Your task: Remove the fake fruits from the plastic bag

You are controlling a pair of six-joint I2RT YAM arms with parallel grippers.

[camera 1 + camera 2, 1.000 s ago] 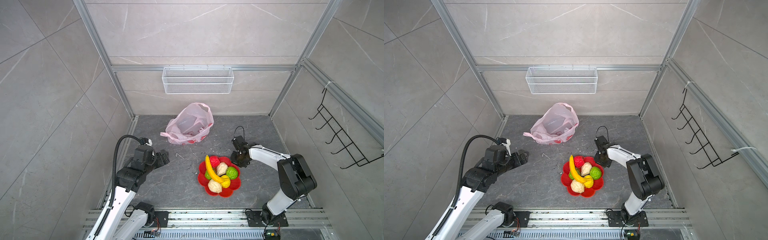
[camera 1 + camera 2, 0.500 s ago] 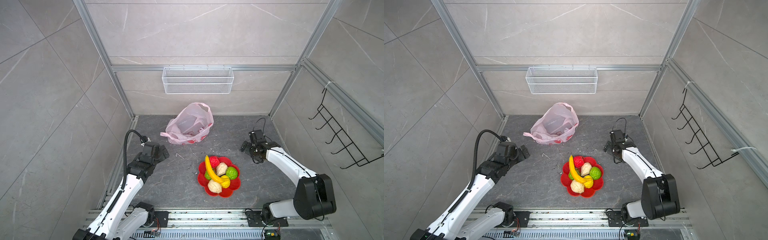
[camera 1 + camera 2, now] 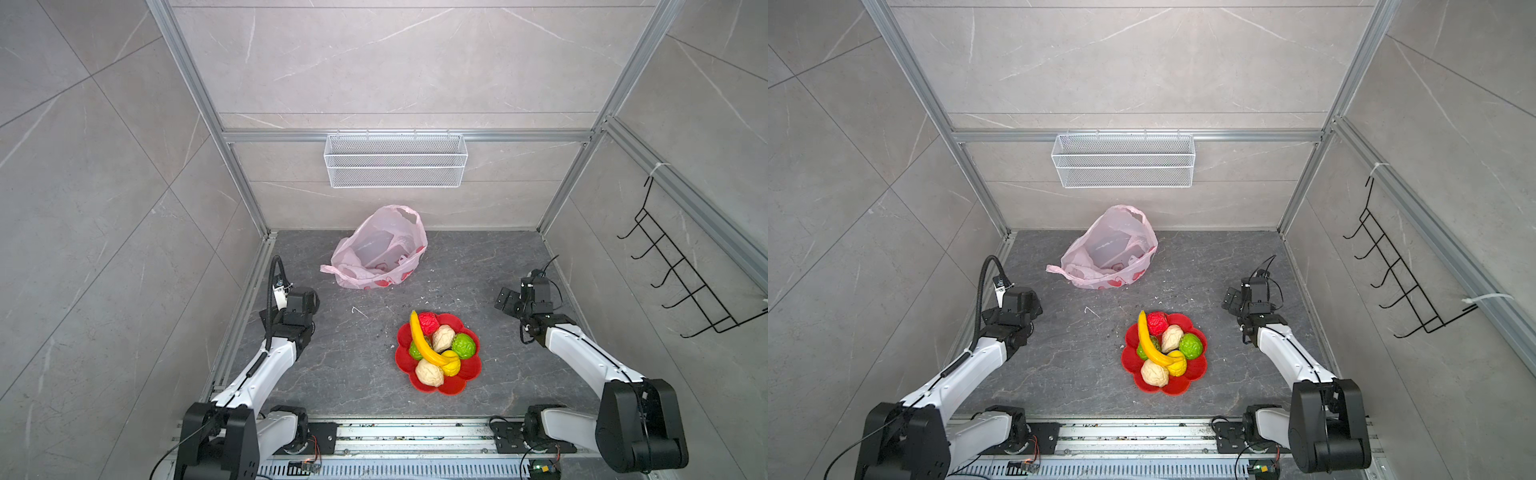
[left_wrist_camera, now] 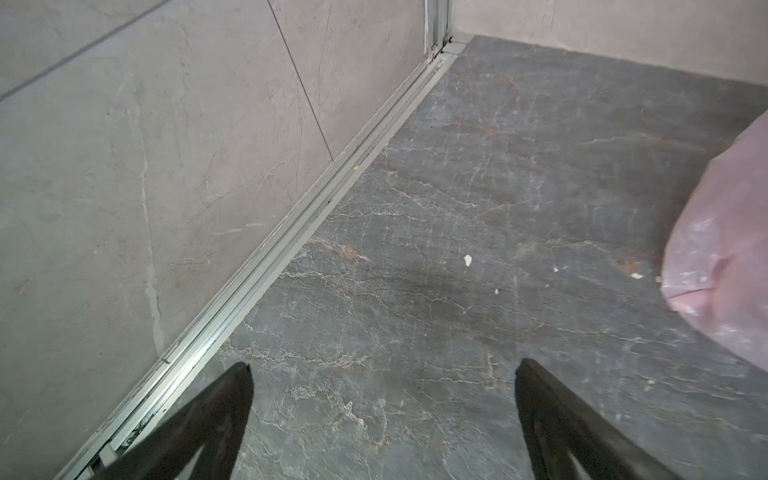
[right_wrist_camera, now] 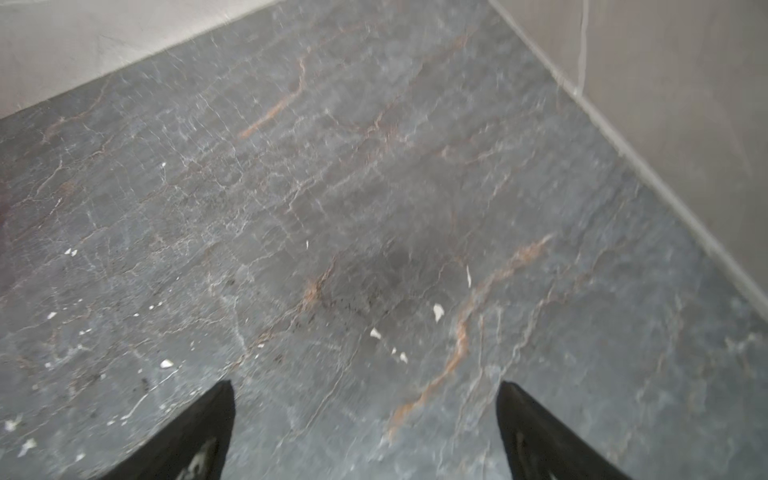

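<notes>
Item 1, the plastic bag (image 3: 380,249): it sits on the dark stone-patterned table (image 3: 332,374) near the back wall, slumped, with its mouth open upward. One loop handle trails toward the left arm's side. Red prints show along the bag's lower edge. Pale flat shapes show through the film inside; what they are cannot be told. In the left wrist view, a fold of the bag (image 4: 731,257) lies off to one side of the fingers, apart from them.

Item 2, the red dish (image 3: 467,376): flower-shaped, it stands on the table nearer the front, well apart from the bag. It holds the fake fruits (image 3: 444,337): a banana (image 3: 419,338) laid across the pile, a red ball (image 3: 428,321), two cream balls, a green ball (image 3: 463,345), a yellow ball (image 3: 451,365), and a darker green piece partly hidden under the banana.

Item 3, the wire basket (image 3: 395,160): white mesh, hung on the back wall rail above the bag.

Item 4, grippers: the left gripper (image 4: 382,365) has its jaws spread wide over bare table and grips nothing. The right gripper (image 5: 365,386) is likewise spread wide over bare table with nothing between its fingers. Both stand clear of bag and dish.
</notes>
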